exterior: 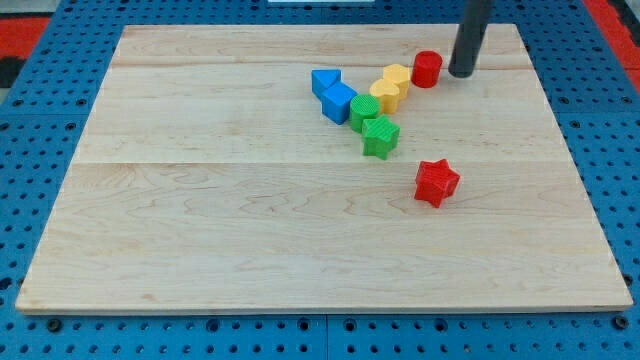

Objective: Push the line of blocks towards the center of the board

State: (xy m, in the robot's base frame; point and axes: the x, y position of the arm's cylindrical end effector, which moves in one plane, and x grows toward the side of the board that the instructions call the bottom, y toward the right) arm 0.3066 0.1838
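Note:
A line of blocks runs across the upper middle of the wooden board point(200, 220): a red cylinder point(427, 69), a yellow block point(397, 79), a second yellow block point(386, 94), a green cylinder point(364, 111), and a green star point(380, 136). A blue triangle point(323, 80) touches a blue cube point(339, 102) at the green cylinder's left side. A red star point(436, 182) lies apart, lower right. My tip point(462, 73) is just right of the red cylinder, a small gap between them.
The board lies on a blue perforated table point(40, 150). The board's top edge runs behind the rod point(474, 25). A red area shows at the view's top corners.

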